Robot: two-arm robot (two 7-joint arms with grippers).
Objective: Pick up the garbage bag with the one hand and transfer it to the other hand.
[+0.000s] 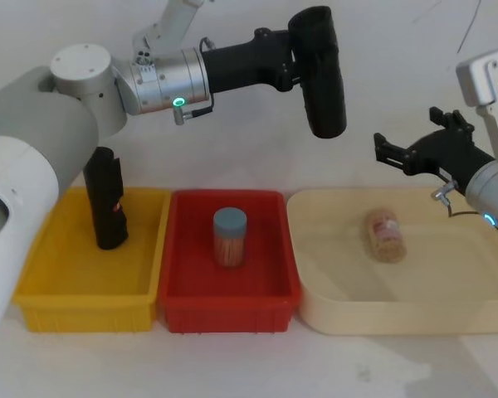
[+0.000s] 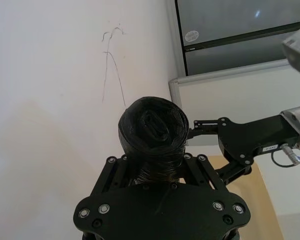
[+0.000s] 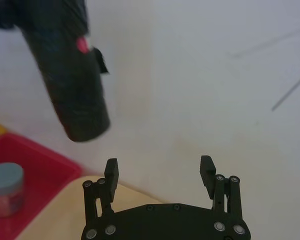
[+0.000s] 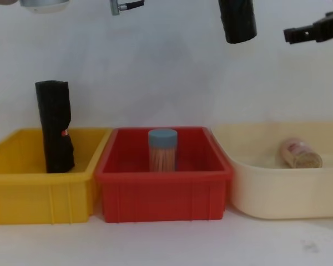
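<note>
The garbage bag (image 1: 325, 91), a black glossy roll, hangs upright in the air above the left edge of the cream tray, with my left gripper (image 1: 303, 62) shut on its upper part. In the left wrist view its rolled end (image 2: 152, 127) sits between the fingers (image 2: 112, 172). In the chest view its lower end (image 4: 237, 22) shows at the top. My right gripper (image 1: 405, 137) hovers open to the right of the bag, a short gap away, over the cream tray. Its fingers (image 3: 111, 172) hold nothing, and the bag (image 3: 72, 85) lies ahead of them.
A yellow bin (image 1: 58, 290) holds a second black roll (image 1: 106, 199) with a red mark, standing upright. The red bin (image 1: 183, 303) holds a blue-lidded jar (image 1: 230, 236). The cream tray (image 1: 448, 311) holds a jar (image 1: 385, 235) lying on its side. A white wall stands behind.
</note>
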